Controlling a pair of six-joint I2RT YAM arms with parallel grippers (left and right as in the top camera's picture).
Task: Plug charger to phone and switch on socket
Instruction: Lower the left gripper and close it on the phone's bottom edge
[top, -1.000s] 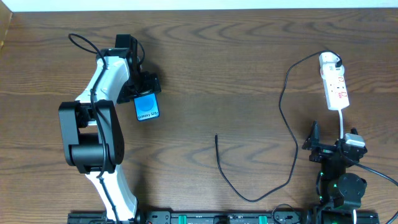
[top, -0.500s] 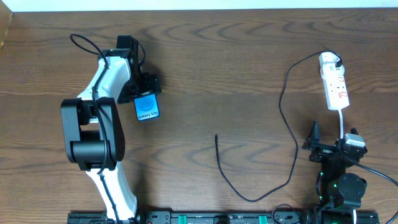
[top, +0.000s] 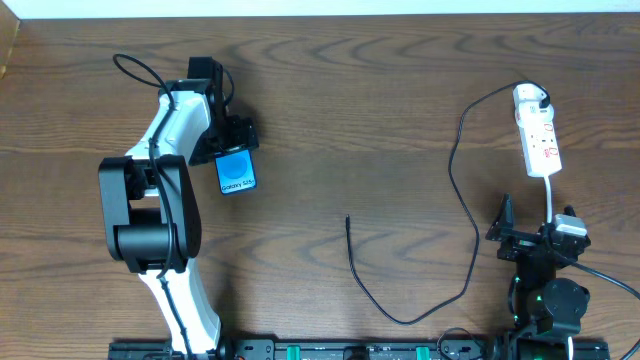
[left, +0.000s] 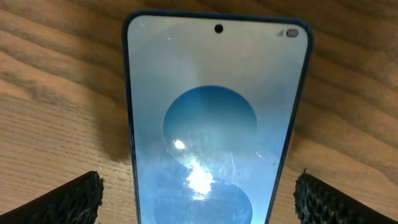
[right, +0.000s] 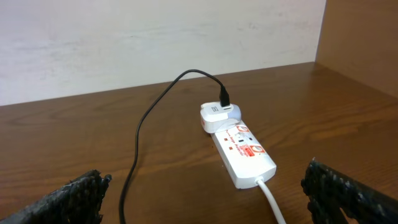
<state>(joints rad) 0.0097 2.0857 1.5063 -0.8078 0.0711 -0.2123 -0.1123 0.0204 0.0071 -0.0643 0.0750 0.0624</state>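
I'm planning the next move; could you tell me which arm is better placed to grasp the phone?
The left: the left tool sits open over the phone; the right tool faces the socket, far away.

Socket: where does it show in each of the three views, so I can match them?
Overhead: socket at the far right, upper half.
Left wrist: not in view; only the phone shows.
Right wrist: centre-right, on the table.
Shared landmark: the charger's black plug at the socket's far end.

Open tabletop (top: 300, 190) from phone (top: 236, 175) to charger (top: 348, 228) tip, apparently unobstructed
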